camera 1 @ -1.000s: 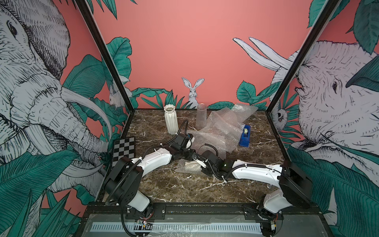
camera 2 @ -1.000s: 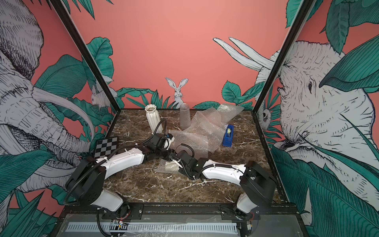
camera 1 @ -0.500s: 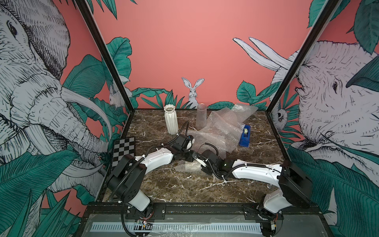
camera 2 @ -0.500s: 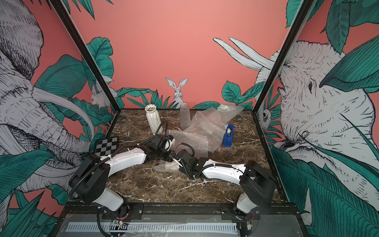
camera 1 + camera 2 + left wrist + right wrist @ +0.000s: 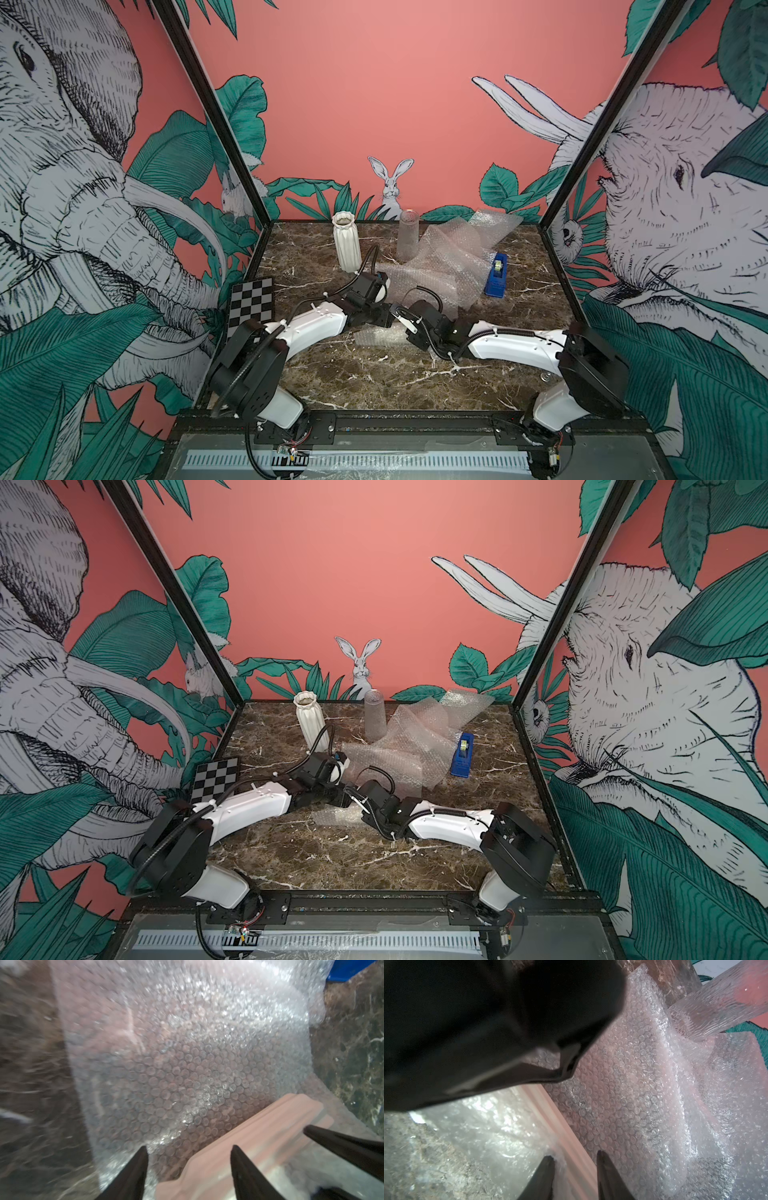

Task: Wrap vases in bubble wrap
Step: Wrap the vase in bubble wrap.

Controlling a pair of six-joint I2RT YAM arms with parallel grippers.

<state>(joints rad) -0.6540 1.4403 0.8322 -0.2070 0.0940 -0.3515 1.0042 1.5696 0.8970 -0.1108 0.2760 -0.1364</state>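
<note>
Broadly, a brown marble table (image 5: 374, 382) fills the floor of the painted booth, and loose sheets of bubble wrap (image 5: 449, 257) lie crumpled over its far middle and right in both top views (image 5: 415, 737). Two white-and-black arms reach in from the near edge, the left arm (image 5: 311, 328) and the right arm (image 5: 515, 345), and their ends meet over one flat sheet near the table's middle. A checkerboard card (image 5: 251, 307) lies at the left edge. The tall white vase (image 5: 346, 241) stands upright at the back left, well apart from the arms' ends, and the glass vase (image 5: 407, 237) stands upright just right of it, at the edge of the bubble wrap pile. A blue tape dispenser (image 5: 496, 276) sits beside the pile on the right. The shorter vase (image 5: 259, 1132) lies on its side on the sheet between the two grippers, and its ribbed side also shows in the right wrist view (image 5: 548, 1118). The left gripper (image 5: 189, 1147) has its black fingers clearly apart, over bubble wrap and one end of that vase. The right gripper (image 5: 574, 1154) has its fingers slightly apart with the vase's ribbed side filling the gap; whether they press on it cannot be told.
</note>
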